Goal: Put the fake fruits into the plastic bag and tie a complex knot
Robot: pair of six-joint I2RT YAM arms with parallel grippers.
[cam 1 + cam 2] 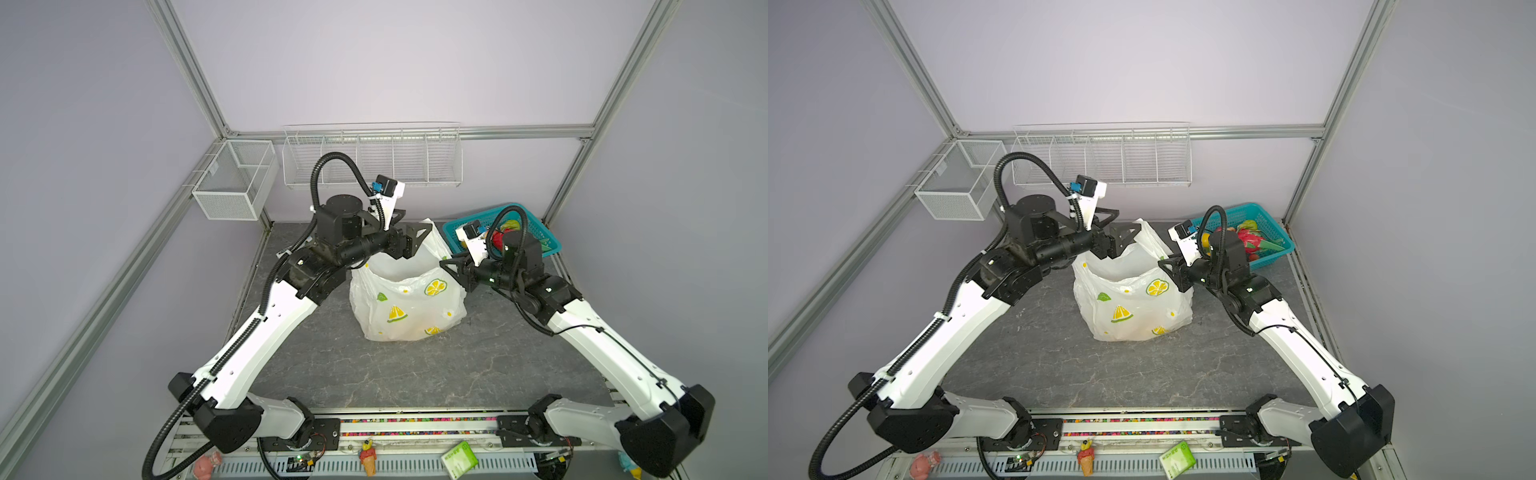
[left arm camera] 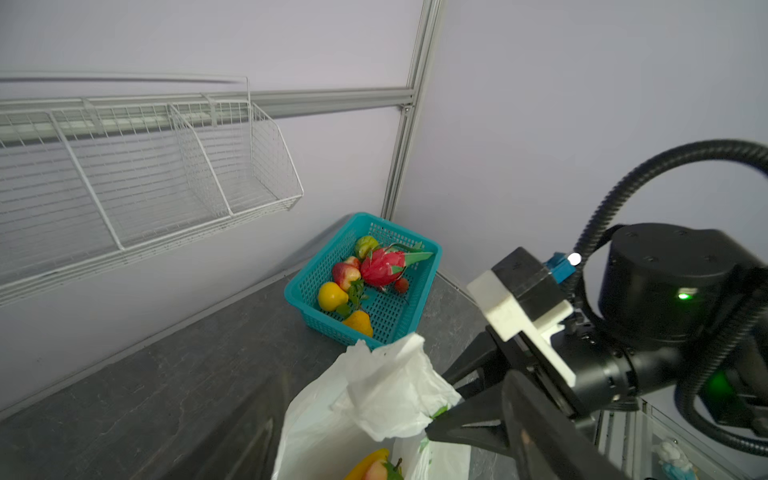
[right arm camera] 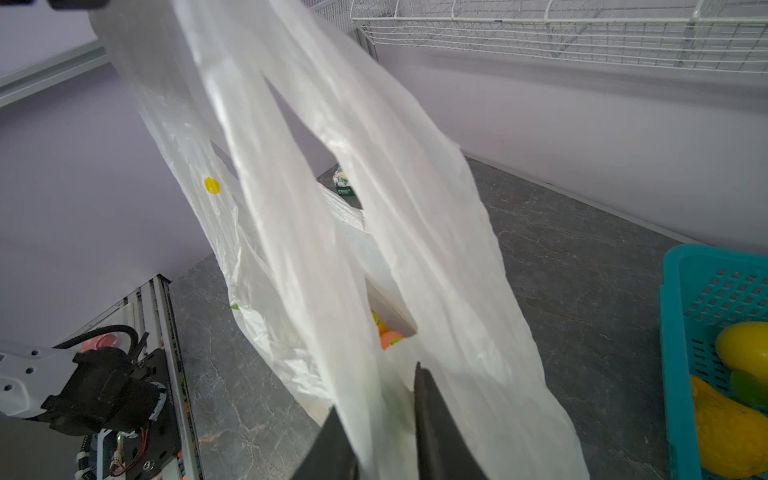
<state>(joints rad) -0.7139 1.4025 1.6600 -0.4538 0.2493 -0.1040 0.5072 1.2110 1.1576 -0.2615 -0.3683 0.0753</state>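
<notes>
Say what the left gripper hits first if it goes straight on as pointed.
Probably the raised handle of the thin white lemon-printed plastic bag, just ahead of the left gripper; the teal lattice basket lies farther along. Depth is unclear.

One bag (image 1: 407, 307), one basket (image 2: 318, 272), two wire racks (image 1: 372, 160) (image 1: 232, 183)

The plastic bag (image 1: 407, 307) is translucent white, printed with yellow lemon slices, green leaves and small white flowers. The basket (image 2: 316, 286) beyond the right hand (image 1: 445, 264) is teal lattice. In it the dragon fruit (image 2: 382, 266) is pink-red with green scales. The other fake fruits (image 2: 331, 296) are yellow, red-and-yellow and orange-yellow. The right hand is black. The desk (image 1: 374, 374) is dark grey with pale marble veining. The wire rack (image 1: 374, 158) is white and the walls (image 1: 415, 62) pale lilac.
</notes>
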